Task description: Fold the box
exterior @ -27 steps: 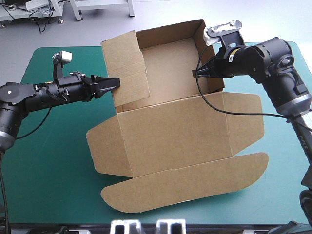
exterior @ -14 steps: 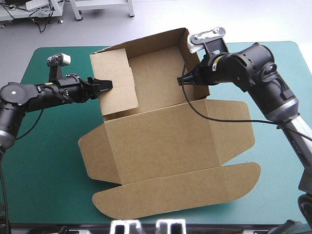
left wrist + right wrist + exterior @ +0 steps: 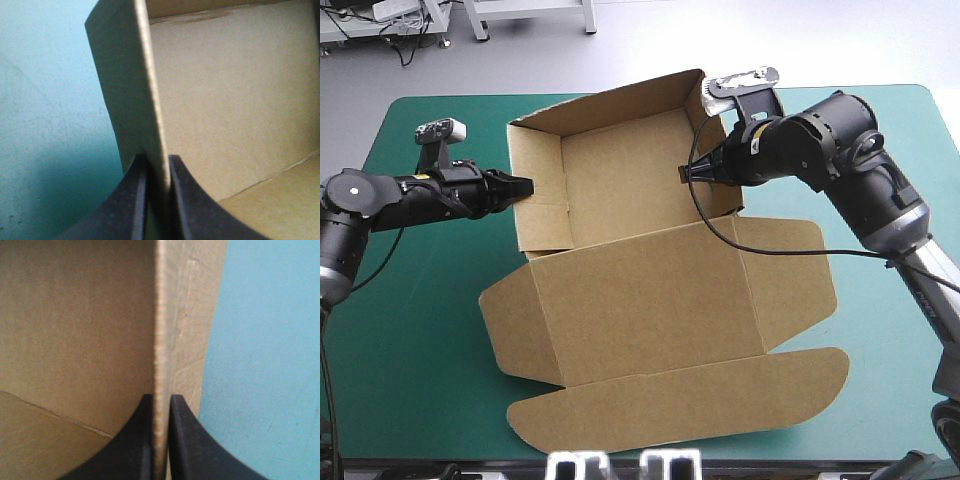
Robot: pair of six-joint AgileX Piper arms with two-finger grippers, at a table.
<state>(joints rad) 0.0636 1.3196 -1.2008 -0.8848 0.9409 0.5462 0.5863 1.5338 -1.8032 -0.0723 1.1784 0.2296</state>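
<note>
The brown box (image 3: 640,250) is held up as an open tray over the table's far middle, its lid and flaps lying flat toward the near edge. My left gripper (image 3: 523,186) is shut on the tray's left wall (image 3: 125,95), the board's edge running up between its black fingers (image 3: 182,200). On the opposite side my right gripper (image 3: 688,173) is shut on the right wall (image 3: 161,340), whose edge also rises between its fingers (image 3: 142,440). Both walls stand upright. The tray's floor (image 3: 620,170) shows bare inside.
The teal-green cover (image 3: 410,330) lies bare to the left of the box and at the near right. The lid's rounded front flap (image 3: 680,405) reaches close to the table's near edge. The right arm's elbow (image 3: 880,190) hangs over the table's right side.
The left side flap that leaned inward over the tray now stands as an upright wall. My left gripper has shut on it. The box and right gripper have shifted left.
</note>
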